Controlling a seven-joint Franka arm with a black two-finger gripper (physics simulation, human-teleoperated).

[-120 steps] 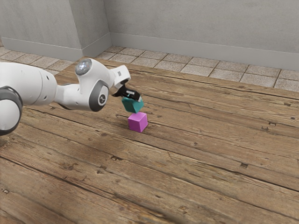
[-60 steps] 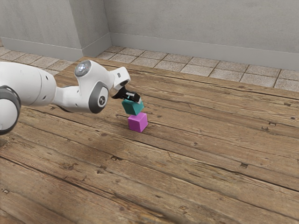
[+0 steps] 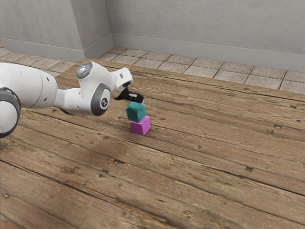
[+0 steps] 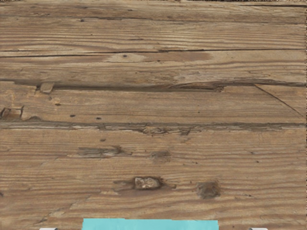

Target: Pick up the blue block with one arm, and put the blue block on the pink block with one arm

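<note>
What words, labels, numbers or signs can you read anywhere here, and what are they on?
No text here can be read.
The small dark mark on the arm's joint cover is too small to read.
The blue block, the pink block and the wooden table bear no lettering.

No text, label, number or sign can be read. One small dark mark sits on the round grey joint cap of the arm (image 3: 101, 99) in the exterior view, too small to make out.
</note>
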